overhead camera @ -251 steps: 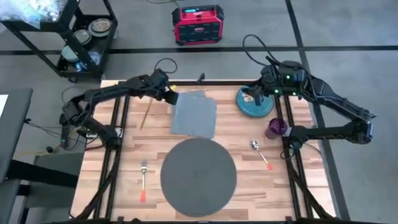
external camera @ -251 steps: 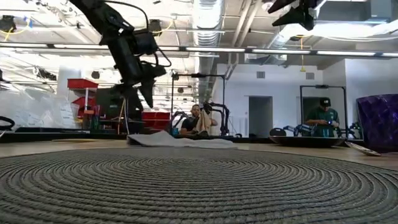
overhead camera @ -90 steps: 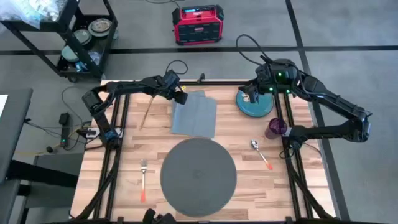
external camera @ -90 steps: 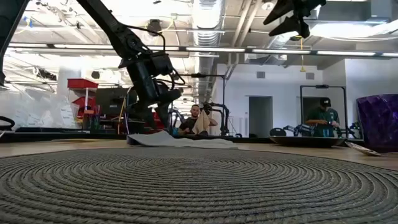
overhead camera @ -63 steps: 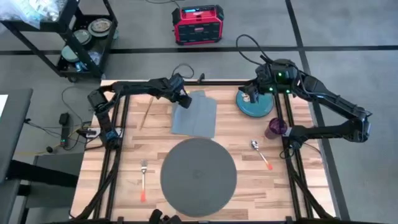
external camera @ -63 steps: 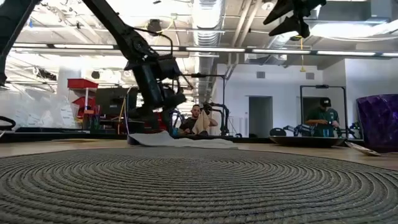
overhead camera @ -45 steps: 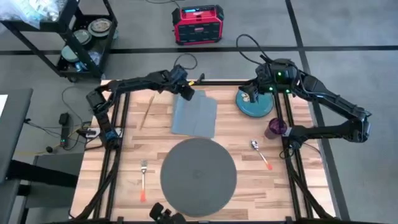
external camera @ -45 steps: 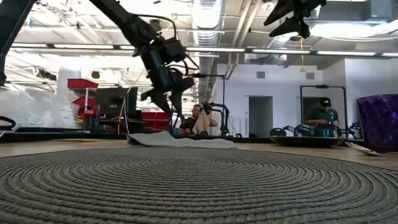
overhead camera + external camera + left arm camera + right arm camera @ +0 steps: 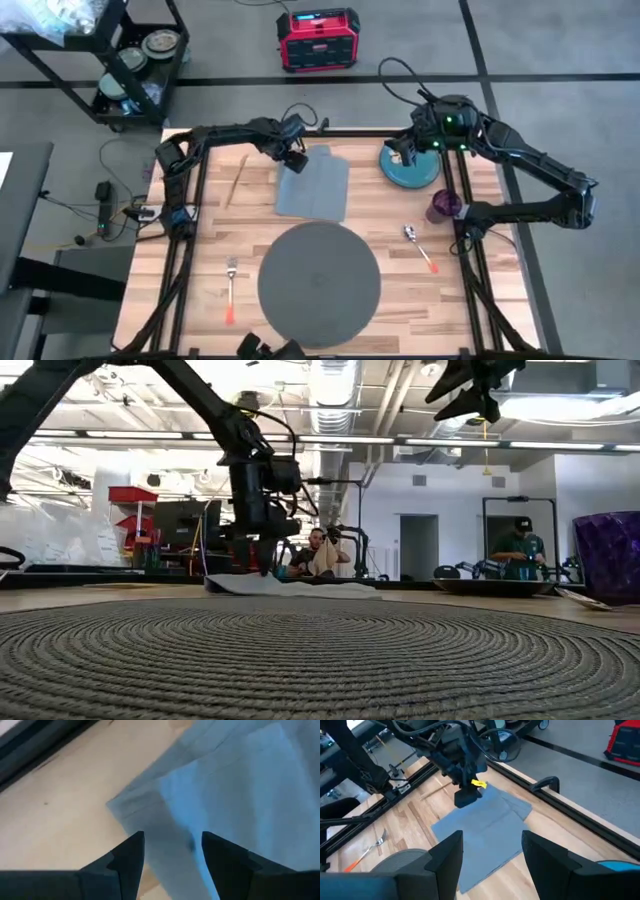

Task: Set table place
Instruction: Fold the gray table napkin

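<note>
The round dark grey placemat [image 9: 319, 283] lies flat at the table's [image 9: 200, 250] near middle and fills the foreground of the low view [image 9: 320, 660]. Beyond it a grey cloth napkin [image 9: 313, 183] lies flat. My left gripper [image 9: 293, 160] points down, open, over the napkin's far left corner [image 9: 125, 805]. One finger [image 9: 131, 851] stands on each side of the cloth there. My right gripper [image 9: 405, 150] hangs open, high above the teal plate [image 9: 410, 172] at the far right. My left gripper comes at the napkin's far left corner [image 9: 235, 582] from above, fingers spread. I cannot tell whether its tips touch the cloth. The napkin lies flat on the table.
A purple cup [image 9: 444, 206] and a spoon [image 9: 420, 245] are at the right. A fork [image 9: 230, 290] lies left of the placemat, and a thin wooden stick [image 9: 238, 178] left of the napkin. Black frame rails [image 9: 190, 200] run along both sides. People show in the room behind [image 9: 318, 555].
My left gripper has moved a little toward the table's right edge, lifted and tipped briefly, then turned to point straight down and dropped onto the napkin's far left corner. The napkin has stayed flat.
</note>
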You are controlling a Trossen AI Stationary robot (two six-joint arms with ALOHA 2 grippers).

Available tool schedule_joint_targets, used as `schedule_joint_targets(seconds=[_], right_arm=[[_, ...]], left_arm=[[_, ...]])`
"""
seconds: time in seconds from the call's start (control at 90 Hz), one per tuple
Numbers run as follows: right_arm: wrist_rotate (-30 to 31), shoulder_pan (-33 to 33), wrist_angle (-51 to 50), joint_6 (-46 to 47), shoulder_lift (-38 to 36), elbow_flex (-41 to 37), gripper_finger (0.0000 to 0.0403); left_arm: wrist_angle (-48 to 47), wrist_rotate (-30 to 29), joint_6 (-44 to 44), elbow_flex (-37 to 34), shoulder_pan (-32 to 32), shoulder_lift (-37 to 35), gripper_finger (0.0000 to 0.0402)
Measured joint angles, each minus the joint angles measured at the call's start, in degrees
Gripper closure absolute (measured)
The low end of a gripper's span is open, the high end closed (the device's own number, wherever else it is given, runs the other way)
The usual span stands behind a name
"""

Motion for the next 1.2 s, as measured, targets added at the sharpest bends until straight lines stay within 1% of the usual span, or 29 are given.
schedule_joint_targets(seconds=[0.378, 0.467, 0.556, 0.644, 0.744, 0.844, 0.878, 1.044, 1.2], right_arm=[[0.0, -0.3, 0.1, -0.2, 0.0, 0.0, 0.0212], [0.0, -0.3, 0.0, -0.2, 0.0, 0.0, 0.0212], [0.0, -0.3, 0.1, -0.2, 0.0, 0.0, 0.0212], [0.0, -0.3, 0.1, -0.2, 0.0, 0.0, 0.0212], [0.0, -0.3, 0.1, -0.2, 0.0, 0.0, 0.0212], [0.0, -0.3, 0.1, -0.2, 0.0, 0.0, 0.0212], [0.0, -0.3, 0.1, -0.2, 0.0, 0.0, 0.0212], [0.0, -0.3, 0.1, -0.2, 0.0, 0.0, 0.0212], [0.0, -0.3, 0.1, -0.6, 0.0, 0.0, 0.0212]], left_arm=[[0.5, 0.1, 0.0, -0.2, -0.1, 0.0, 0.0219], [1.5, 0.1, -0.1, -0.6, -0.1, 0.0, 0.0226], [2.2, 0.2, -0.5, -1.4, -0.1, 0.0, 0.0245], [2.2, 0.2, -0.4, -1.5, -0.1, 0.0, 0.0275], [2.4, 0.2, 0.1, -1.5, 0.0, 0.0, 0.0319], [2.8, 0.3, 0.1, -1.5, 0.1, 0.0, 0.0375], [2.8, 0.4, 0.1, -1.5, 0.1, 0.0, 0.0388], [2.5, 3.2, -0.1, -1.1, 0.1, 0.0, 0.0401], [1.0, 3.2, -0.1, -1.0, 0.1, -1.5, 0.0402]])
